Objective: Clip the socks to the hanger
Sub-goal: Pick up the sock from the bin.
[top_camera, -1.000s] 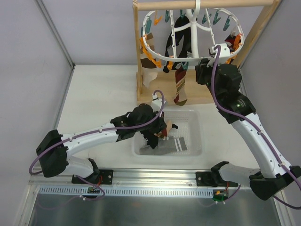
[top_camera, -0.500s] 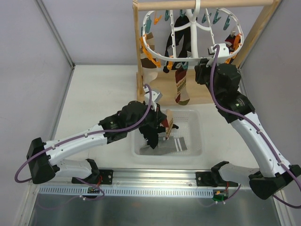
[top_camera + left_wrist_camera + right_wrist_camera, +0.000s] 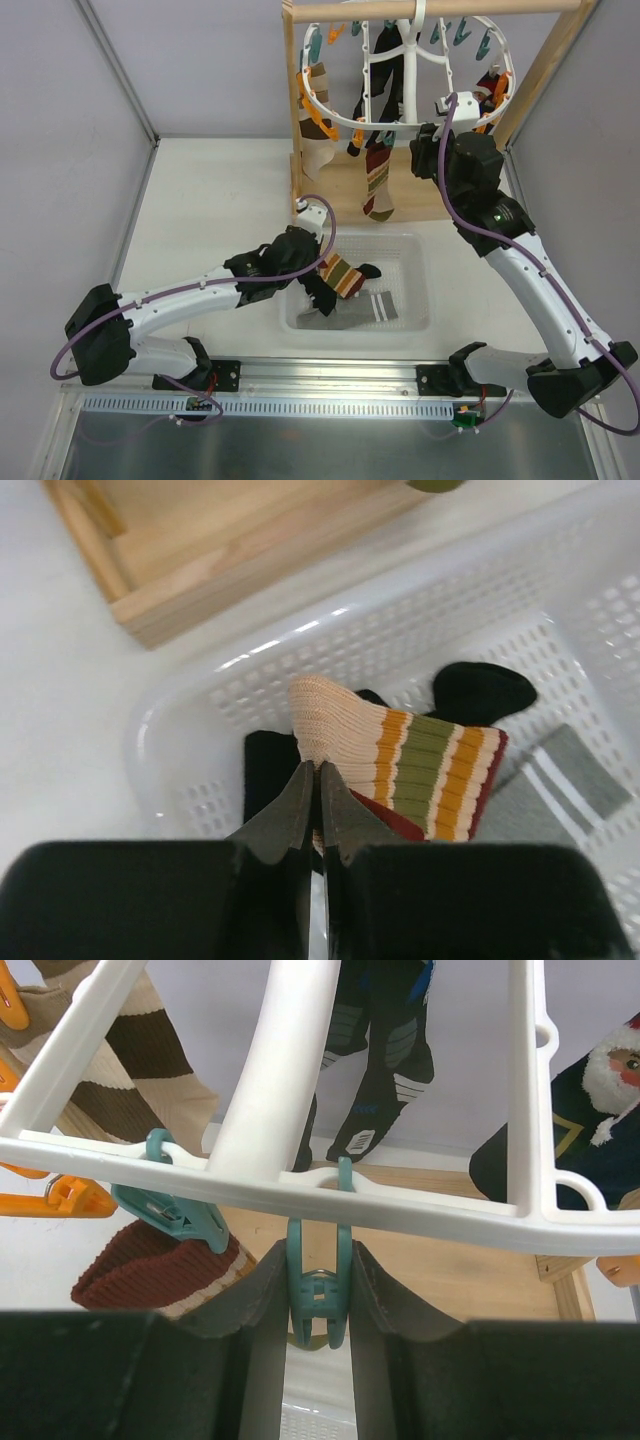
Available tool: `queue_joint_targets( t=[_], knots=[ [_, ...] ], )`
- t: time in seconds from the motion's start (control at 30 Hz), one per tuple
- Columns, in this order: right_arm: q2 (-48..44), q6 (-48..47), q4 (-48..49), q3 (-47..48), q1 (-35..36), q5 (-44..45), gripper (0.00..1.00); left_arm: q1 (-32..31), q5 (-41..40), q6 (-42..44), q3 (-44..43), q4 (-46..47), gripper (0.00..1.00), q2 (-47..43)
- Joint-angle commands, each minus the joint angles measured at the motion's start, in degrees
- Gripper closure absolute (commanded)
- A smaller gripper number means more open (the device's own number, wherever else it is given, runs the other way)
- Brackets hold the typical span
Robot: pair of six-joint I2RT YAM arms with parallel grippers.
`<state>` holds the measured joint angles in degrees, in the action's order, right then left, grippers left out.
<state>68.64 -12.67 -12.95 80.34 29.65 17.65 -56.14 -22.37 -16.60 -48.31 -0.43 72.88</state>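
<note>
My left gripper (image 3: 322, 262) (image 3: 318, 770) is shut on the cream part of a striped sock (image 3: 420, 770) with orange, green and dark red bands (image 3: 341, 275), held over the white mesh basket (image 3: 410, 243). More socks lie in the basket: black (image 3: 482, 690) and grey (image 3: 560, 780). The white oval hanger (image 3: 400, 128) hangs from the wooden stand with several socks clipped on it. My right gripper (image 3: 318, 1295) (image 3: 445, 108) is shut on a teal clothespin (image 3: 319, 1300) that dangles from the hanger's ring (image 3: 420, 1210), its handles squeezed between the fingers.
The wooden stand frame (image 3: 292, 120) and its base (image 3: 190, 560) stand just behind the basket. Hanging on the hanger are a brown-and-cream striped sock (image 3: 140, 1050), black socks with blue marks (image 3: 385, 1050), a Santa-print sock (image 3: 600, 1090) and orange clothespins (image 3: 70, 1195).
My left gripper has lowered and shifted the striped sock, which now lies flatter over the basket. The hanger and the right gripper have stayed about where they were.
</note>
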Motion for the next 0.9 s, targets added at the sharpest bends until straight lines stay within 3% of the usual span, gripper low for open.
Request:
queue_joint_targets(
  t=[0.0,0.23,0.33,0.37,0.43,0.63,0.87],
  knots=[
    [0.53,0.27,-2.08,-0.09,-0.03,0.19,0.99,0.42,-9.35,4.55,-0.81,-0.8,1.0,0.06],
    [0.97,0.1,-2.34,0.17,-0.03,0.37,0.99,1.03,-10.94,1.4,-0.82,-3.96,1.0,4.81],
    [1.14,-0.25,-2.52,0.35,-0.03,0.54,0.99,1.21,-10.85,0.34,-0.38,-4.93,0.62,4.38],
    [1.23,-0.25,-2.61,0.35,-0.12,0.54,0.99,1.21,-10.5,0.43,-0.55,-5.37,0.28,3.76],
    [1.32,-0.25,-2.69,0.35,-0.12,0.28,0.99,1.12,-8.23,0.43,-1.86,-6.86,0.1,2.01],
    [1.41,0.01,-2.78,0.26,-0.47,0.1,0.99,-2.91,-5.23,3.49,-6.51,-7.22,0.07,-1.51],
    [1.14,0.1,-3.22,0.17,-0.65,0.19,0.99,-7.05,2.24,-0.18,-10.39,-7.22,0.15,7.07]
  ],
)
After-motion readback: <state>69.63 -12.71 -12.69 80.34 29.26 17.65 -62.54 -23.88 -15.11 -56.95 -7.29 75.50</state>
